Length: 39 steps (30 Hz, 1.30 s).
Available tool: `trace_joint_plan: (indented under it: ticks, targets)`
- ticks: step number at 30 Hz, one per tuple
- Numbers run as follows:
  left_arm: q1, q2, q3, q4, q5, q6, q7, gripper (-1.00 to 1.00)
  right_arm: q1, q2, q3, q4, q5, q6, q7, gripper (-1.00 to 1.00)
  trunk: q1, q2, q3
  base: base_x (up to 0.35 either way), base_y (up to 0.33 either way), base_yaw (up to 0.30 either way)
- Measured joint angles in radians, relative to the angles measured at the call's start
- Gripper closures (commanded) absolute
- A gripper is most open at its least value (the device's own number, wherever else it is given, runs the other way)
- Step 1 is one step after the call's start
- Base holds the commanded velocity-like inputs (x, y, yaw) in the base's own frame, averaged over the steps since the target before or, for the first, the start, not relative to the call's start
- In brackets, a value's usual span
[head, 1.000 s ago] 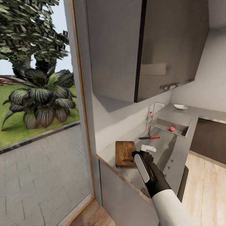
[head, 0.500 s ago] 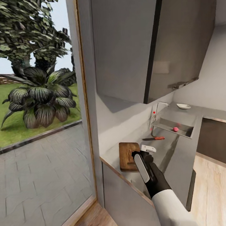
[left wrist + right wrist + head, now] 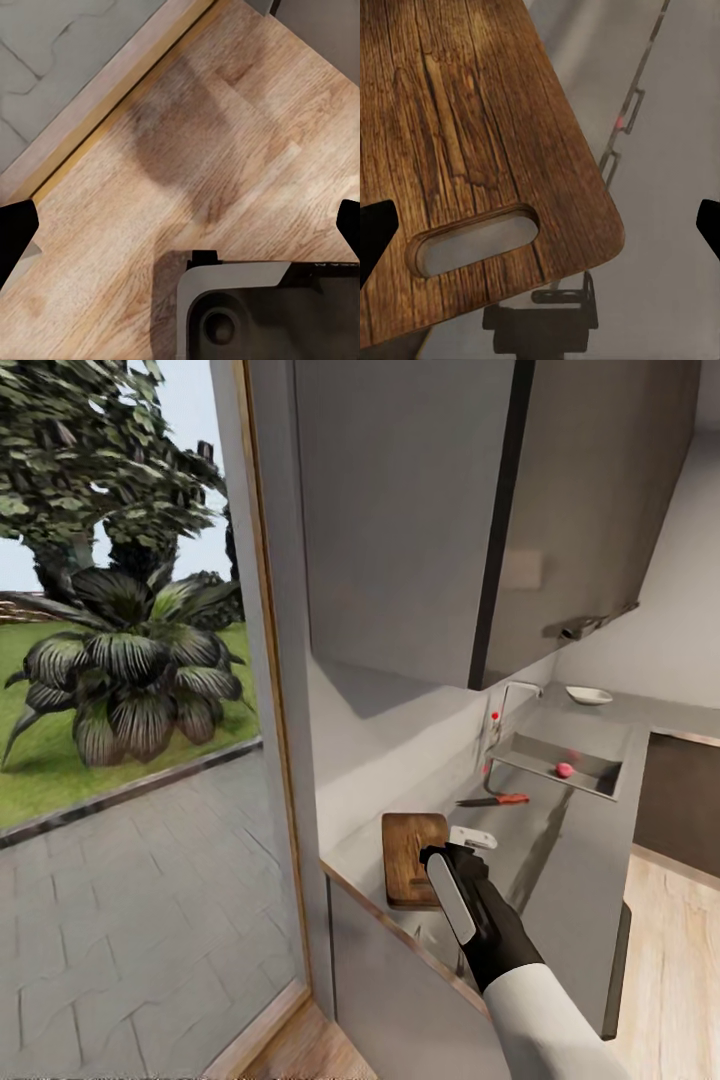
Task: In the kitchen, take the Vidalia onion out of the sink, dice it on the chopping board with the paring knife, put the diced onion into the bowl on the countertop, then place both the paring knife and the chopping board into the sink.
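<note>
The chopping board [image 3: 412, 857] lies at the near corner of the grey countertop [image 3: 585, 840]. My right gripper [image 3: 455, 845] hovers open just right of the board's handle end; the right wrist view has the board [image 3: 472, 142] and its handle slot under the wide-apart fingertips [image 3: 375, 232]. Farther along lies the red-handled paring knife [image 3: 495, 800]. Beyond it the pinkish Vidalia onion [image 3: 565, 769] sits in the sink [image 3: 600, 778]. The white bowl [image 3: 589, 695] stands on the counter past the sink. My left gripper [image 3: 180, 225] hangs open over the wood floor.
A glass door [image 3: 130, 760] at the left looks onto a paved patio and plants. Dark wall cabinets [image 3: 480, 510] hang over the counter. A chrome tap [image 3: 505, 705] stands at the sink's wall side. The robot's base [image 3: 255, 311] is on the light wood floor [image 3: 225, 135].
The whole head view has shifted: board, knife, sink and bowl now sit a little further right in the picture. My right arm keeps its pose over the board's end.
</note>
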<state>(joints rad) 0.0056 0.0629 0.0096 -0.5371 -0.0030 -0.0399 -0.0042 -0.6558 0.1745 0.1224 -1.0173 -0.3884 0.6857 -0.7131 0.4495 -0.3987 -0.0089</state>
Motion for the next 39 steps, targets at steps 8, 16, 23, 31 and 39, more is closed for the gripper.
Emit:
trace_joint_plan:
  ticks: [8,16,23,31,39]
  targets:
    - [0.000,0.000,0.000,0.000,0.000,0.000,0.000,-1.00,0.000,0.000,-0.003,0.002,0.002,-0.002,-0.001,-1.00,0.000,0.001,-0.009,0.000,0.000,0.000]
    - [0.000,0.000,0.000,0.000,0.000,0.000,0.000,-1.00,0.000,0.000,-0.004,0.002,0.002,-0.002,-0.003,-1.00,0.000,0.001,-0.021,0.000,0.000,0.000]
    - [0.000,0.000,0.000,0.000,0.000,0.000,0.000,-1.00,0.000,0.000,-0.004,0.002,0.006,-0.034,-0.013,-1.00,0.000,0.001,-0.031,0.000,0.000,0.000]
    - [0.000,0.000,0.000,0.000,-0.001,0.000,0.000,-1.00,0.000,0.000,-0.003,0.002,0.001,-0.049,-0.101,-1.00,0.000,0.001,-0.039,0.000,0.000,0.000]
    - [0.000,0.000,0.000,0.000,-0.001,0.000,0.000,-1.00,0.000,0.000,-0.002,0.002,0.001,-0.050,-0.110,-1.00,0.000,0.001,-0.045,0.000,0.000,0.000]
